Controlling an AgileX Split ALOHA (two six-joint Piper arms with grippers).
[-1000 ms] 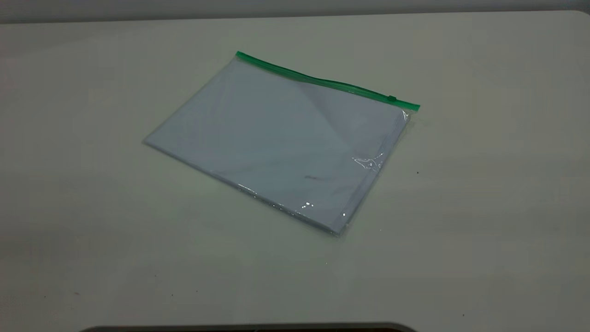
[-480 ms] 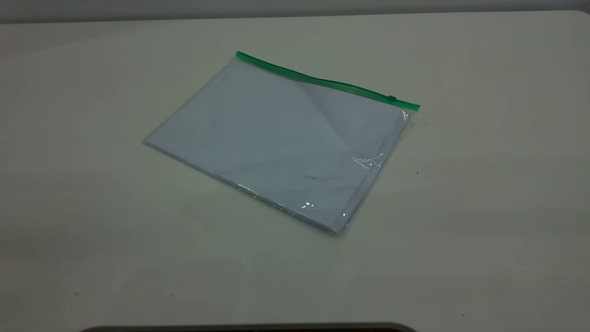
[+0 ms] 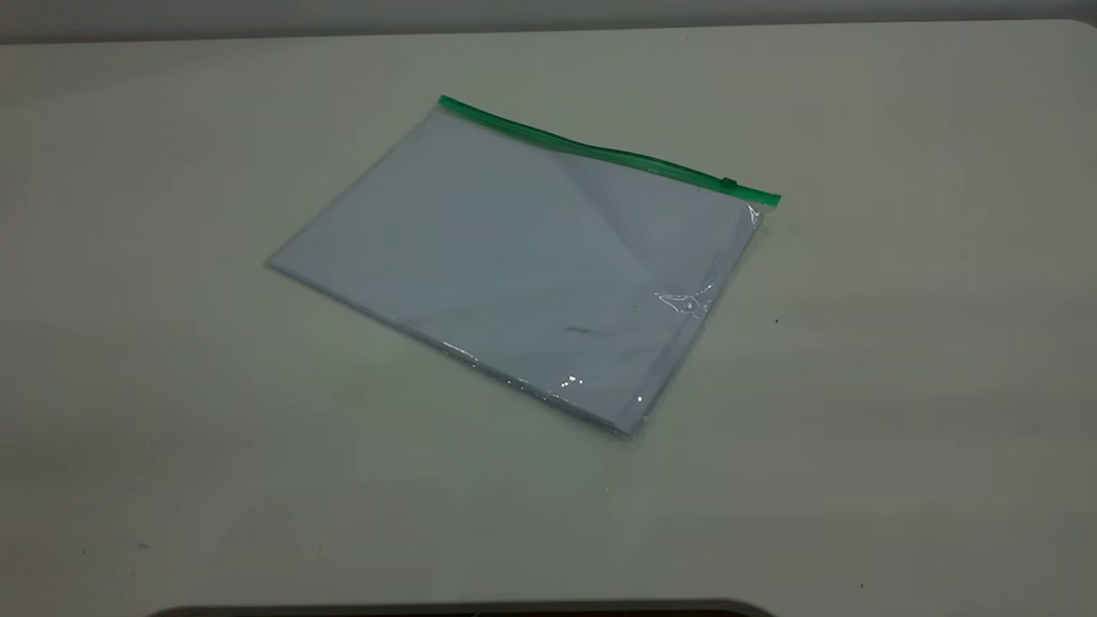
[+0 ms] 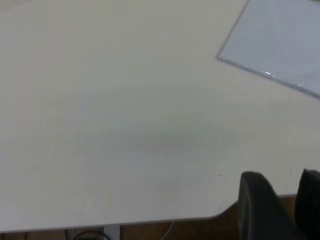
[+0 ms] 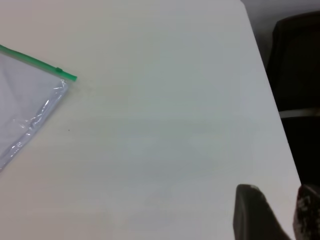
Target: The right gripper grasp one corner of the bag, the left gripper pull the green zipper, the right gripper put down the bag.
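One bag (image 3: 523, 266) is lying flat on the pale table (image 3: 900, 386), near the middle of the exterior view and turned at a slant. It is a clear plastic pouch showing pale bluish-white paper sheets through its skin, with small glints of light catching along its near edge and at a wrinkle on its right side. One green zipper (image 3: 600, 152) is running the length of the far long edge, and its single small slider tab (image 3: 729, 182) is sitting close to the right-hand end of the strip. Nothing is touching the bag, and neither arm is showing in the exterior view. In the left wrist view, the left gripper (image 4: 282, 207) is hanging by the table's edge, well apart from the one bag corner showing there; two dark fingers (image 4: 257, 202) are showing with a gap between them, so the claw is released and holding nothing. In the right wrist view, the right gripper (image 5: 277, 212) is likewise sitting near the table's edge, well apart from the zipper's slider end; its two fingers (image 5: 252, 212) are spread apart with bare table between them, gripping nothing. A dark chair-like shape (image 5: 297, 65) is standing beyond the table's edge in that view.
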